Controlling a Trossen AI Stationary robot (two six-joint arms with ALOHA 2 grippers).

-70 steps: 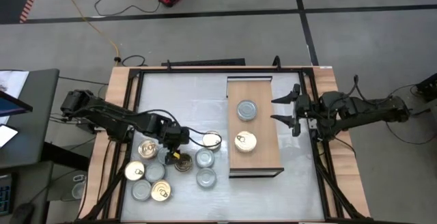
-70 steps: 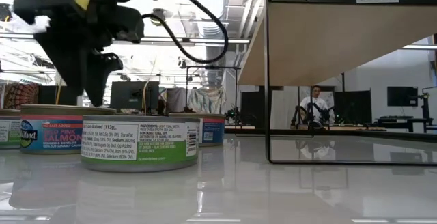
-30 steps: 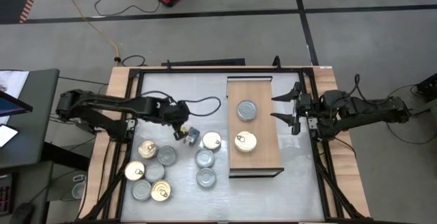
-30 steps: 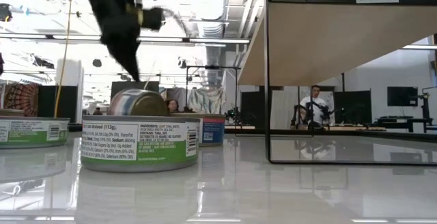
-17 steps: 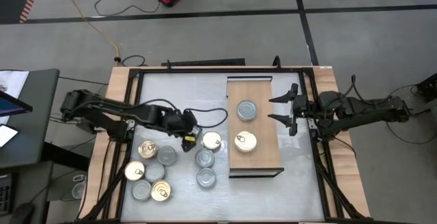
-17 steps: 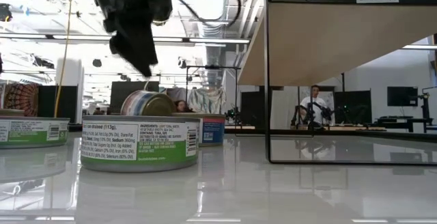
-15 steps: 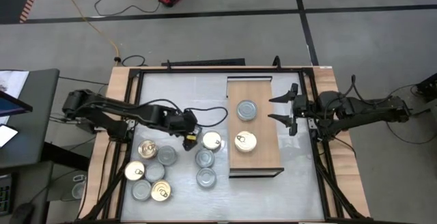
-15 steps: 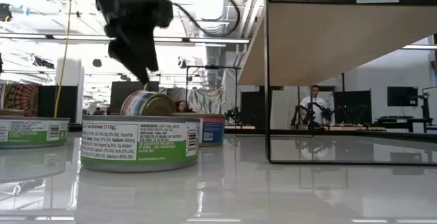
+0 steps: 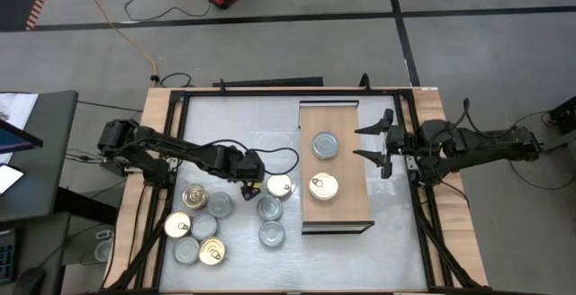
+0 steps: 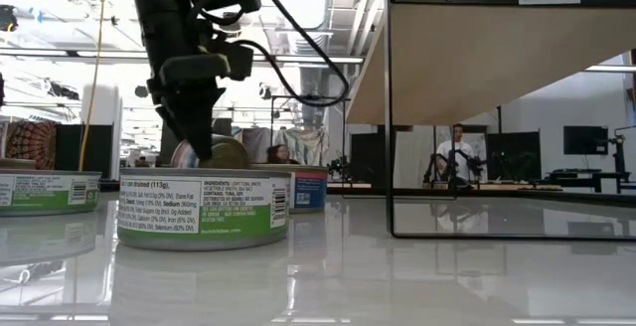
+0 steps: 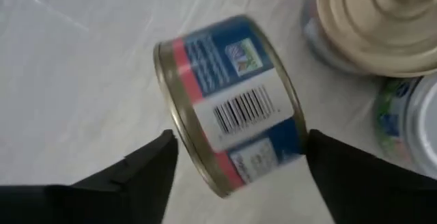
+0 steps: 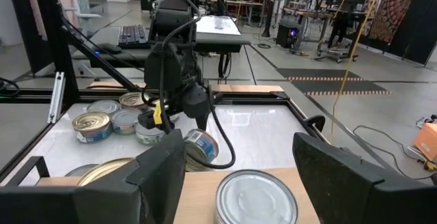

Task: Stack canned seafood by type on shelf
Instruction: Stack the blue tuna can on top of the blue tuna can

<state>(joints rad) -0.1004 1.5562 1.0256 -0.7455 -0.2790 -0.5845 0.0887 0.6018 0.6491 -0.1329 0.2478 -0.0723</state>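
Observation:
My left gripper point(image 9: 254, 182) point(image 10: 196, 147) is open, low over a blue-and-red tin point(image 11: 232, 101) that lies tipped on its side on the tabletop, beside a gold-lidded tin point(image 9: 280, 185). One finger stands at each flat end of the tipped tin. Several more tins point(image 9: 202, 227) stand upright near the table's near left. The light-wood shelf point(image 9: 346, 120) carries a silver-lidded tin point(image 9: 325, 145) and a gold-lidded tin point(image 9: 323, 185). My right gripper point(image 9: 382, 142) point(image 12: 239, 145) is open, held at the shelf's right edge and touching nothing. My left gripper comes down from above with its fingers point(image 11: 160, 159) standing on either side of the tipped tin, one by its rimmed end point(image 11: 171, 125) and one by the other end. I cannot tell whether they touch it.
Three tins point(image 9: 270, 208) point(image 9: 272, 234) stand between the tin group and the shelf. A green-labelled tin point(image 10: 204, 207) fills the low view's foreground. A dark frame point(image 9: 270, 90) borders the table. The bare tabletop point(image 9: 243, 124) lies toward the far edge. A person point(image 10: 457, 152) sits in the room beyond.
My left gripper has moved a little toward the table's right and come down over the tipped tin, which stood upright nearer the tin group before. My right gripper has shifted slightly toward the shelf.

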